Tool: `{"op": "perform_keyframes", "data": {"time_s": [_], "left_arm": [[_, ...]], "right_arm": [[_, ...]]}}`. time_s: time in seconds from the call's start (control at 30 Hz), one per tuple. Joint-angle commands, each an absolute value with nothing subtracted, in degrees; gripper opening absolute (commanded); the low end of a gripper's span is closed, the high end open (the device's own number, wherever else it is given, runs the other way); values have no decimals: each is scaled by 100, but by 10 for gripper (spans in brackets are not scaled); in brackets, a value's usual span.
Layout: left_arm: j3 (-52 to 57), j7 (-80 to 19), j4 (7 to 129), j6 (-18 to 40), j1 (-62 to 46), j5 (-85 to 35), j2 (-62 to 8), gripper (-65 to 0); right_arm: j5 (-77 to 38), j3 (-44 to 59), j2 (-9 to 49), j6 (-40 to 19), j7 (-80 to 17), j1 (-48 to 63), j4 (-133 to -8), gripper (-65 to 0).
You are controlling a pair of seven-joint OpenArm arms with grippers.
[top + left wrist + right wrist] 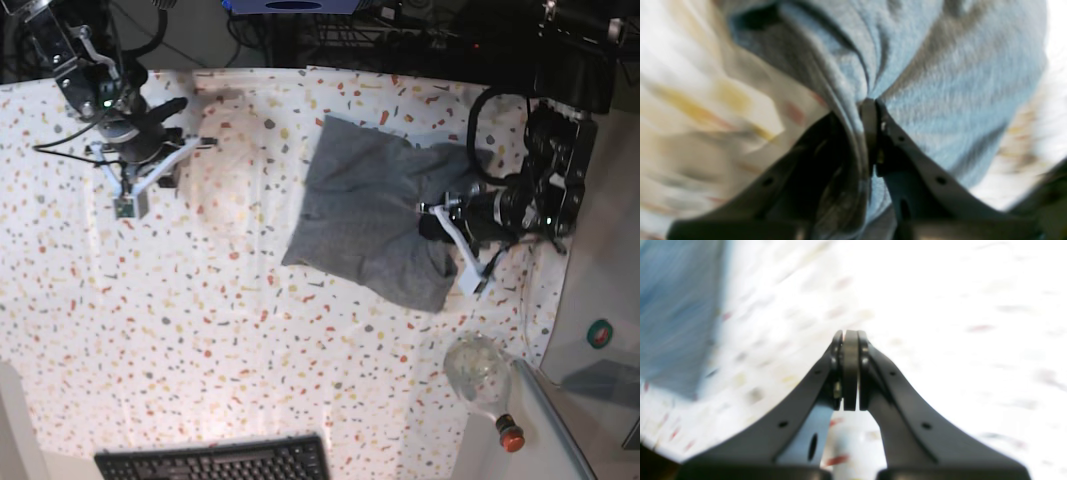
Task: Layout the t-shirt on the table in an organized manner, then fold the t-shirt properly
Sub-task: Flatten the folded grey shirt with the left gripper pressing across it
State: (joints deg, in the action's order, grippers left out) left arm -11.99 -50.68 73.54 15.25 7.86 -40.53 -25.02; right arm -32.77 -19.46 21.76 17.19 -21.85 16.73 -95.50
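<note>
right now the plain heather-grey soft knit t-shirt lies bunched in a rough slab on the white speckled cloth surface, nowhere near laid out, and the left hand has its two fingers pinched tight on a gathered ridge of the fabric, with folds fanning out from the pinch to either side. the right hand is well apart from the shirt, over bare speckled cloth, fingers pressed together on nothing; only a blurred edge of grey fabric shows off to its left. my worry: a single-point pinch on soft knit will likely drag the whole bundle rather than open it, and the bunched layers may mean more than one ply is caught, so pulling could twist the garment tighter. a slip from the pinch would drop it in a fresh heap. beyond the left hand, towards the surface's near corner, stands a clear rounded bottle with a red cap, which a wide sweep of cloth could knock. counted: one t-shirt, two hands, one bottle, one black keyboard at the surface's near edge.
</note>
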Motion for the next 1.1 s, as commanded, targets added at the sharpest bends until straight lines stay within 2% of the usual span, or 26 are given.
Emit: {"op": "perform_keyframes", "data": {"time_s": [0.0,0.1,0.2,0.27,0.33,0.53,0.7,0.97,1.07], "left_arm": [[-1552,-5007,7451,1596,1077,-3978,-2563,-650],[-2738,-4998,7442,1613,1815,-3073,-2607,-650],[-4171,-4989,7451,2070,2527,-2229,-2484,-650],[-4963,-4989,7442,2440,2888,-1684,-2158,-650],[-5297,-4971,7407,2466,2985,-1077,-1780,-650],[-5745,-4136,7389,2519,2879,743,-1007,-650],[-5754,-4092,7266,3204,2870,875,-637,-650],[-5754,-4136,7073,3240,2879,822,-602,-650],[-5745,-4655,7073,3248,2914,813,-611,-650]], "right_arm": [[-3266,-1763,2211,1701,-2053,1675,-9648,-650],[-3266,-1358,2211,1692,-2070,1745,-9640,-650],[-3266,-1051,2211,1692,-2070,1789,-9631,-650],[-3266,-892,2211,1692,-2070,1851,-9622,-650],[-3266,-716,2202,1692,-2070,1912,-9596,-650],[-3266,-629,2211,1692,-2070,2035,-9420,-650],[-3266,-523,2202,1692,-2044,2114,-9305,-650],[-3266,-523,2211,1692,-2044,2079,-9305,-650],[-3266,-523,2211,1692,-2044,2070,-9305,-650]]}}
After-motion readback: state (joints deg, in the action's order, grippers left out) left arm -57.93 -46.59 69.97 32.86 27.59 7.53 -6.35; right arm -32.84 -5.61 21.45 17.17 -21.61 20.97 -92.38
